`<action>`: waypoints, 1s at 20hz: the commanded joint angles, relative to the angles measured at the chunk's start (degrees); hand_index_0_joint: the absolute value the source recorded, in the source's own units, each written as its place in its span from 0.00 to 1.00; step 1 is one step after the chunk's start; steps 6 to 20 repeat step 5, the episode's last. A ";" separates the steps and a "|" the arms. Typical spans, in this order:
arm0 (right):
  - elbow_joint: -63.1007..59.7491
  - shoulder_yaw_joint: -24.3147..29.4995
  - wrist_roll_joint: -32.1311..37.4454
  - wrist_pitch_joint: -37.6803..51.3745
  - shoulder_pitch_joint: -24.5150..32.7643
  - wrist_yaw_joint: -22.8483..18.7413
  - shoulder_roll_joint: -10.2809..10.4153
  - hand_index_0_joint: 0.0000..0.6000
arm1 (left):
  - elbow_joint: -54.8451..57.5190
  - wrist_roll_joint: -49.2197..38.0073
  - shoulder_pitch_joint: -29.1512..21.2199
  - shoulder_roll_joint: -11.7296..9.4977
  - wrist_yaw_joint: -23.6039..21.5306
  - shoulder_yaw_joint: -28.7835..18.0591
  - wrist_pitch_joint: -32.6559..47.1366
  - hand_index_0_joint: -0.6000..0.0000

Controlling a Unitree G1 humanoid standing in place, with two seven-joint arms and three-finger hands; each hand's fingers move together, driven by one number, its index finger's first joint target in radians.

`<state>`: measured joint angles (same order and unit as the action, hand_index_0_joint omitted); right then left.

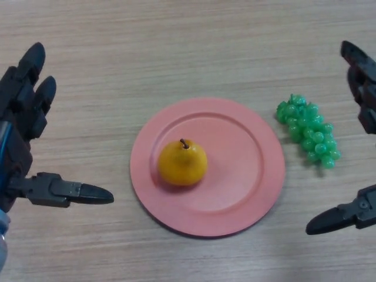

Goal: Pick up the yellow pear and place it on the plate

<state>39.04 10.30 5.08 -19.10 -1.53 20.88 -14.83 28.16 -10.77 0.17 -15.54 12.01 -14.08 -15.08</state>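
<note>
A yellow pear point(183, 162) with a short brown stem stands upright on the left half of a pink plate point(247, 170) at the table's middle. My left hand point(23, 117) hovers at the left edge, fingers straight and thumb stretched toward the plate, holding nothing. At the right edge my right hand point(361, 88) is likewise open, its thumb low near the front, well apart from the plate.
A bunch of green grapes point(309, 131) lies on the wooden table point(176, 47) just right of the plate, between it and my right hand.
</note>
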 commanded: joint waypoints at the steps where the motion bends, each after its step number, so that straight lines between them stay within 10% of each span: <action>1: 2.62 1.35 1.60 5.53 1.78 -1.88 -1.53 0.00 | 4.40 -0.39 -1.34 -1.87 -1.15 -2.63 6.10 1.00; 20: 2.78 0.67 1.72 4.20 1.95 -1.16 -1.45 0.00 | 4.18 0.88 0.18 -0.58 -2.04 -1.06 9.26 1.00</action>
